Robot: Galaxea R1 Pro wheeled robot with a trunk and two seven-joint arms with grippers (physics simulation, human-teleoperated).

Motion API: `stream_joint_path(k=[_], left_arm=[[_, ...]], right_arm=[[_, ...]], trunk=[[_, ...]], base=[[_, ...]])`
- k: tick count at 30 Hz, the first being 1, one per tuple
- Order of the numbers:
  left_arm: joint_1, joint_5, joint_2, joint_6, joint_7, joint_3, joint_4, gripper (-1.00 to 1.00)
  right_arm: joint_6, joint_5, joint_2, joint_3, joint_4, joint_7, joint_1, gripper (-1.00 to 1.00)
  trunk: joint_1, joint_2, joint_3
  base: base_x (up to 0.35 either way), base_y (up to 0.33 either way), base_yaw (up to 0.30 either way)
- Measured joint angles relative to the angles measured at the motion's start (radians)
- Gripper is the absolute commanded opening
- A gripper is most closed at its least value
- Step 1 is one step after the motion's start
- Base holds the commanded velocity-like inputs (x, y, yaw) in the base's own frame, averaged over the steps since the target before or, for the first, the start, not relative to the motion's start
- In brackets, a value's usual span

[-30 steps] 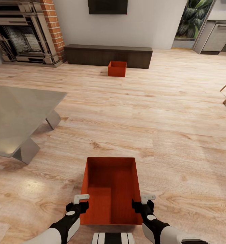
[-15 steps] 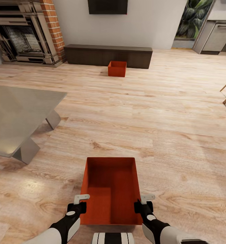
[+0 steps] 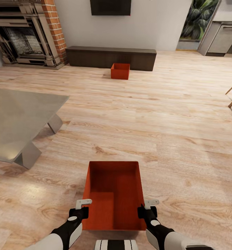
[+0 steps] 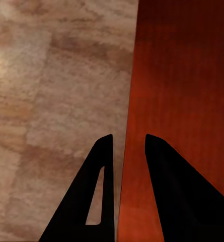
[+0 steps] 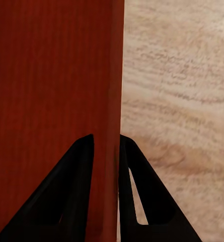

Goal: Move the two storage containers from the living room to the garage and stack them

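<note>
Orange-red near container (image 3: 114, 194) sits between both arms, low over the wood floor (image 3: 185, 139). Left fingers (image 4: 104, 166) straddle its left wall, apparently pinching; right fingers (image 5: 84, 171) clamp the opposite wall.

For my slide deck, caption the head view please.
Both grippers, left and right, grip the near storage container's side walls; the second container sits by the bench.
</note>
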State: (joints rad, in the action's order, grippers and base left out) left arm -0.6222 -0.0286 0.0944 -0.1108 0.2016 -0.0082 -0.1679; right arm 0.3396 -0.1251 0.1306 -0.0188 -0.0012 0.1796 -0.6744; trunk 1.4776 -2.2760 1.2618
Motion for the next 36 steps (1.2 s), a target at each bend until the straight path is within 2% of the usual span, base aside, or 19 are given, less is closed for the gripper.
stream_joint_path(k=[36], left_arm=[[0.0, 0.0, 0.001, 0.0, 0.0, 0.001, 0.001, -1.0]], right_arm=[[0.0, 0.002, 0.0, 0.002, 0.0, 0.0, 0.0, -1.0]], trunk=[[-0.138, 0.252, -0.113]], base=[[0.0, 0.0, 0.0]])
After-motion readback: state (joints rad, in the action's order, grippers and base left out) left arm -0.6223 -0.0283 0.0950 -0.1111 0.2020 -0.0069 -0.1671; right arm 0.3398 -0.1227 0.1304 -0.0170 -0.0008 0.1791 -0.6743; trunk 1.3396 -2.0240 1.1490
